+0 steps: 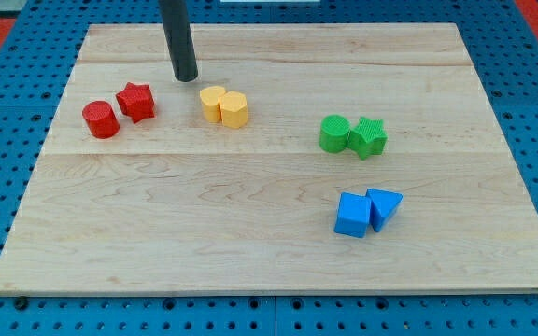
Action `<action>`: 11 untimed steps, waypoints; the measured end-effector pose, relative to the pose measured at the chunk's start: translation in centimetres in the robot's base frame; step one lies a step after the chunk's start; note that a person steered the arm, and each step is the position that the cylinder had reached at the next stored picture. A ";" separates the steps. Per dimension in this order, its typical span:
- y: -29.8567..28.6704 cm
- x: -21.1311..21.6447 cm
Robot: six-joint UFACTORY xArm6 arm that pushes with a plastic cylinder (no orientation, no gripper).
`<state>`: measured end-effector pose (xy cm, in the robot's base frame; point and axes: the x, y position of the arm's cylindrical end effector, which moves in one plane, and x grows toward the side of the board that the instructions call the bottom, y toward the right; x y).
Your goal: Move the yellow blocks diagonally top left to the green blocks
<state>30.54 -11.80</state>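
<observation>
Two yellow blocks touch each other left of the board's middle: a yellow heart-like block (212,103) and a yellow hexagonal block (234,109). Two green blocks touch each other right of the middle: a green cylinder (334,133) and a green star (369,137). The yellow pair lies up and to the left of the green pair, well apart from it. My tip (186,78) rests on the board just up and left of the yellow blocks, a small gap away.
A red cylinder (101,119) and a red star (136,101) sit at the left. A blue cube (352,215) and a blue wedge (384,205) sit at the lower right. The wooden board (250,252) lies on a blue pegboard.
</observation>
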 end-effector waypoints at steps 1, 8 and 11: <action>0.0 0.0; 0.7 -0.6; 11.4 4.3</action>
<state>34.86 -0.36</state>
